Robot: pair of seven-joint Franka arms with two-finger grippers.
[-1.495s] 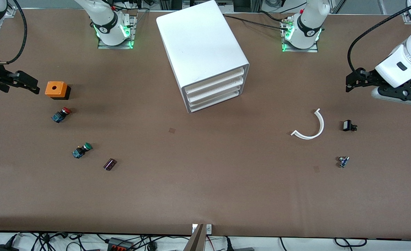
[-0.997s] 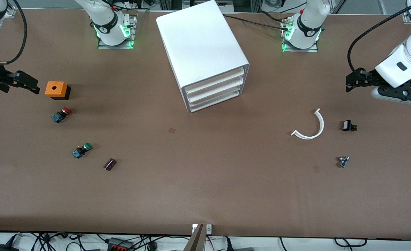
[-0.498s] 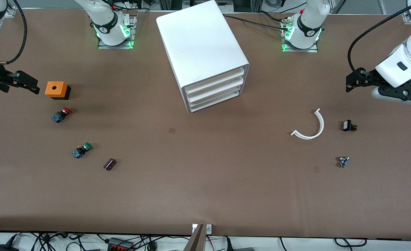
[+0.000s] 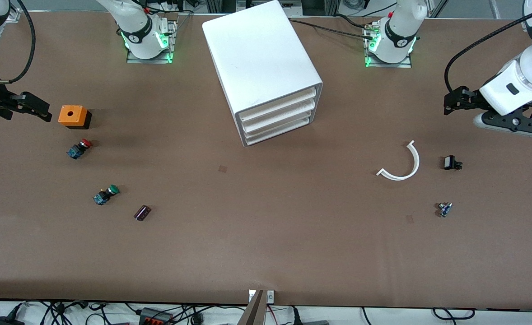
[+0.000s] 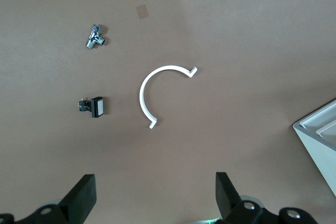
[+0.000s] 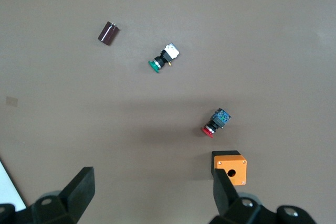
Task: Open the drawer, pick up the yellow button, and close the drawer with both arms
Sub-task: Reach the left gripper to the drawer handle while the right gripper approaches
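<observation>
The white cabinet (image 4: 261, 67) stands mid-table between the arms' bases. Its three drawers are all shut, and the uppermost drawer (image 4: 277, 104) is flush with the cabinet's front. A corner of the cabinet shows in the left wrist view (image 5: 320, 140). The orange-yellow button is hidden. My left gripper (image 4: 452, 103) hangs open and empty over bare table at the left arm's end; its fingers are wide apart in the left wrist view (image 5: 156, 198). My right gripper (image 4: 38, 109) hangs open and empty beside the orange box at the right arm's end (image 6: 152, 198).
An orange box with a hole (image 4: 72, 116), a red-capped button (image 4: 79, 148), a green-capped button (image 4: 106, 194) and a dark cylinder (image 4: 142, 212) lie at the right arm's end. A white curved strip (image 4: 401, 164), a black switch (image 4: 451, 163) and a small metal part (image 4: 444, 209) lie at the left arm's end.
My left gripper has shifted slightly toward the arms' bases and toward the cabinet. The right arm and all objects have stayed put.
</observation>
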